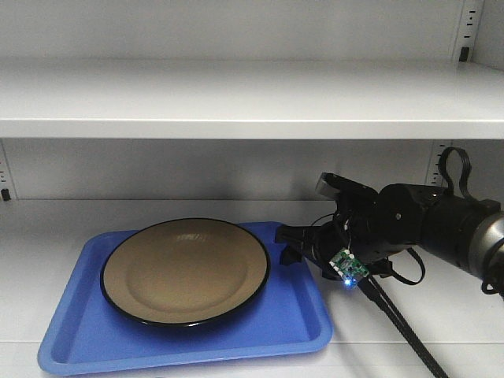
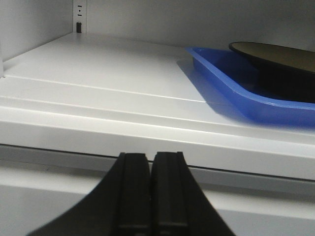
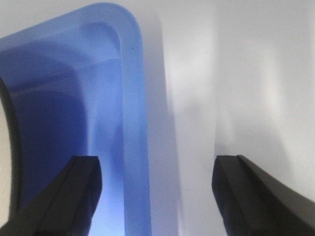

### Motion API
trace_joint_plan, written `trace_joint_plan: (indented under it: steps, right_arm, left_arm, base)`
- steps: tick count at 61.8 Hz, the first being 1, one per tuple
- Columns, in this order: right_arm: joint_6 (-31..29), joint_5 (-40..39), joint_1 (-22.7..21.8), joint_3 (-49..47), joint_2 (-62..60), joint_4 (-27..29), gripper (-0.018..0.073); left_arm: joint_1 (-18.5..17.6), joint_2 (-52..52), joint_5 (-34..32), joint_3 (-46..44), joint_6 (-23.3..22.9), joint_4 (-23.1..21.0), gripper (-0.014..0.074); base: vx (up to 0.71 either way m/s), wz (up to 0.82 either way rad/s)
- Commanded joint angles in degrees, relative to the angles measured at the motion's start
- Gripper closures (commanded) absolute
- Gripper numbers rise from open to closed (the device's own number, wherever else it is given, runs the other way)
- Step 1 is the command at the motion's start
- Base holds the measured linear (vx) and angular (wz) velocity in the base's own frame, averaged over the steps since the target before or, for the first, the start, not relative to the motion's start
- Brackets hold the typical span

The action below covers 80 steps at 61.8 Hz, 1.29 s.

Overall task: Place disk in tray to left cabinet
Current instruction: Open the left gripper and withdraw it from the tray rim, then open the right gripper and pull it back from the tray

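Note:
The tan disk (image 1: 185, 272) with its black rim lies flat in the blue tray (image 1: 291, 323), which rests on the lower shelf of the left cabinet (image 1: 409, 315). My right gripper (image 1: 290, 246) is at the tray's right rim near the far corner. In the right wrist view it (image 3: 157, 164) is open, straddling the tray rim (image 3: 133, 98): one finger over the tray floor, the other over the white shelf. A sliver of the disk (image 3: 4, 162) shows at the left edge. My left gripper (image 2: 150, 157) is shut and empty, low in front of the shelf edge, left of the tray (image 2: 231, 91) and disk (image 2: 275, 51).
An upper shelf (image 1: 236, 106) hangs over the tray and arm. Slotted rails (image 1: 470, 31) run up the back wall. White shelf surface (image 2: 108, 73) stretches left of the tray. A cable (image 1: 405, 331) trails from the right wrist toward the front.

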Motion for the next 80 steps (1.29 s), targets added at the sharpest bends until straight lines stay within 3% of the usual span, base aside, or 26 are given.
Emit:
trace_joint_plan:
  steps: [1, 43, 80]
  right_arm:
    - [0.2, 0.4, -0.3, -0.9, -1.4, -0.1, 0.0012]
    - [0.2, 1.6, -1.0, -0.9, -3.5, -1.5, 0.0038]
    - [0.2, 5.9, -4.9, -0.9, -9.1, -1.6, 0.0086]
  left_arm:
    - [0.2, -0.9, -4.2, 1.2, 0.0, -0.1, 0.0603]
    - [0.2, -0.9, -4.2, 1.2, 0.0, -0.1, 0.0603]
    - [0.2, -0.9, -4.2, 1.2, 0.0, -0.1, 0.0603]
  base:
    - [0.0, 0.0]
    - [0.0, 0.0]
    - [0.0, 0.0]
